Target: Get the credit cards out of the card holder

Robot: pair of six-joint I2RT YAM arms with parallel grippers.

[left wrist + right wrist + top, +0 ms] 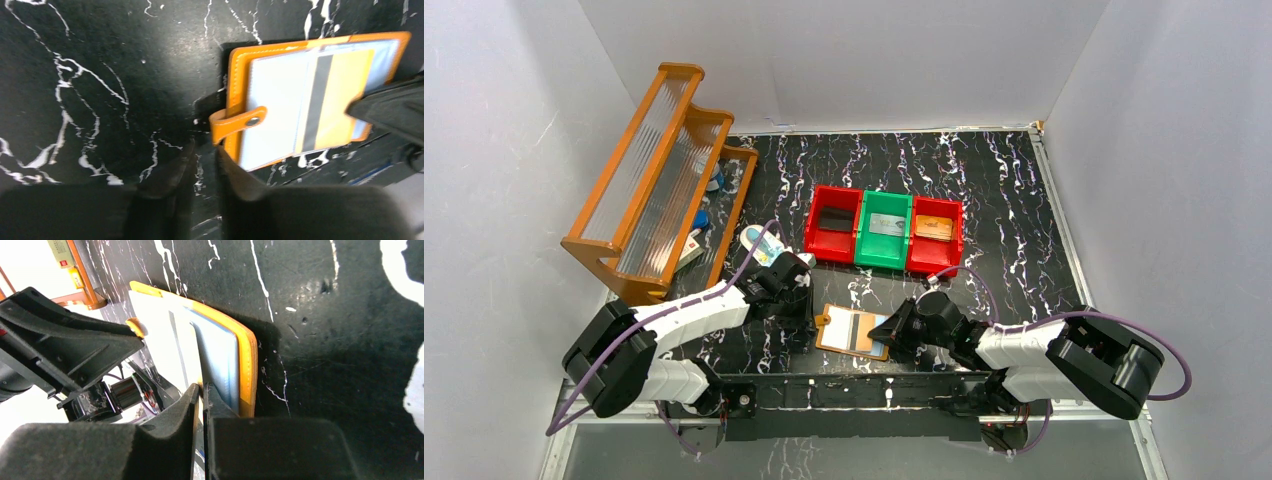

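Black marbled table [1024, 200], white walls on three sides. One orange rack [649, 170] with ribbed clear panels stands at the far left; the small items on it are too tiny to count. One pale blue-and-white oval item [759, 243] lies just beside the rack's near end.

Three bins sit in a row, touching, at mid table: a left red bin [829, 252], a green bin [882, 258] and a right red bin [932, 264]. Each holds one flat thing: dark, pale shiny and orange.

One card holder [852, 333] lies flat near the front edge between the two arms, window side up. Its one snap tab [235, 124] sticks out toward the left arm.

Two credit cards can be made out inside. A striped card [280, 95], white and yellow with one grey stripe, is under the window. A blue-grey card [215, 360] is layered beneath it. I cannot tell if there are more.

The left gripper [205, 155] is low over the table just beside the tab. Its two fingers are a narrow slit apart with bare table showing between them. One finger is right at the holder's edge.

The right gripper [202, 390] is pressed together at the striped card's edge, pinching a thin layer there. I cannot tell whether that layer is a card or the sleeve.
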